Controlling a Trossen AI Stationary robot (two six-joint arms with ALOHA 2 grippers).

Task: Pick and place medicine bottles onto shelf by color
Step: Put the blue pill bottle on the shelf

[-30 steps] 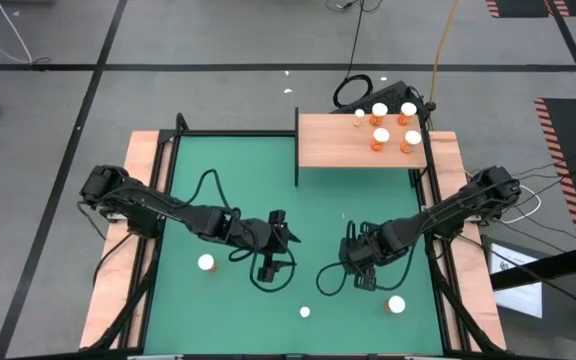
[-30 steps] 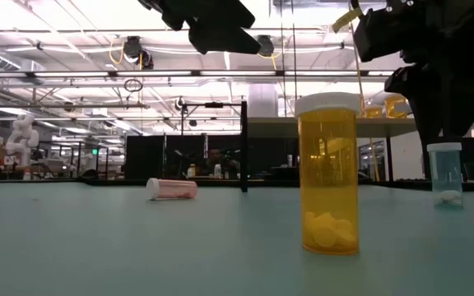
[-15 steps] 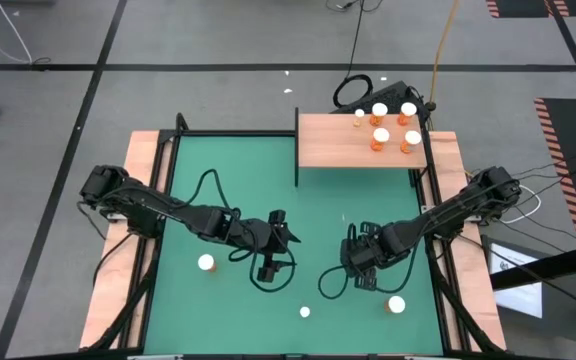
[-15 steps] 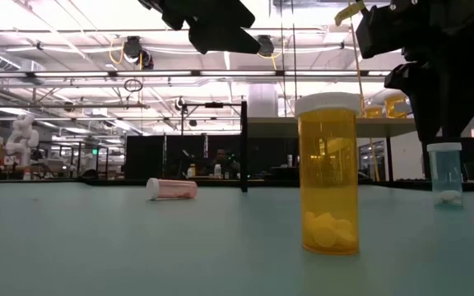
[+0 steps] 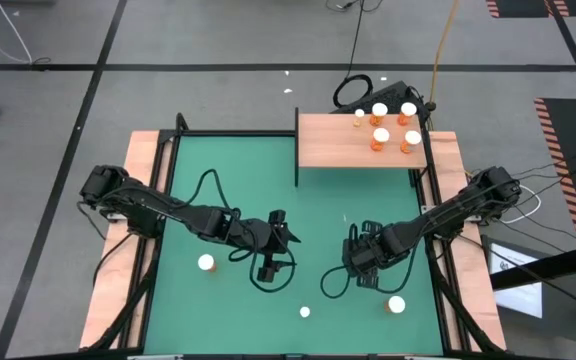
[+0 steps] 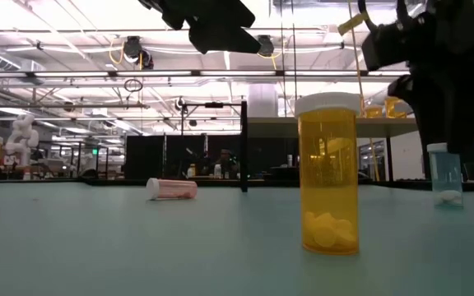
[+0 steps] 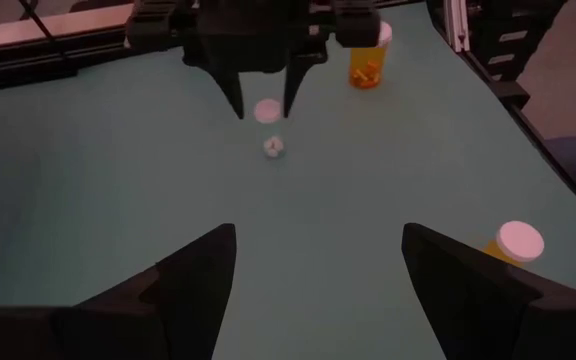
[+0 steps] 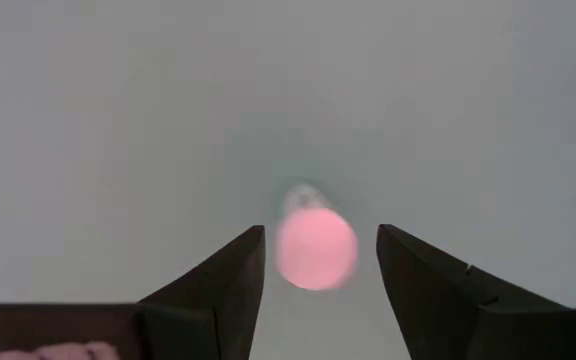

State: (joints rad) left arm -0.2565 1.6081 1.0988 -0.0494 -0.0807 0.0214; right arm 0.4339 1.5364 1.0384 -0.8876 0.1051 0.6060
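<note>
Covering most of the table, the green mat carries both dark arms and a scatter of bottles. The wooden shelf sits at the far right corner of the mat, with five white-capped orange bottles clustered at its far right end.

The left gripper hangs above the middle of the mat, its fingers spread wide with nothing between them. The right gripper points down over the near right part of the mat, directly above a small clear bottle; its fingers stand apart on either side of the bottle's cap, and whether they touch it cannot be told.

Near the low camera stands a tall orange bottle with white pills in its bottom. Another orange bottle stands at the near left of the mat, and a third at the near right, just beside the right gripper. A thin bottle lies on its side farther back, seen in the low view.
</note>
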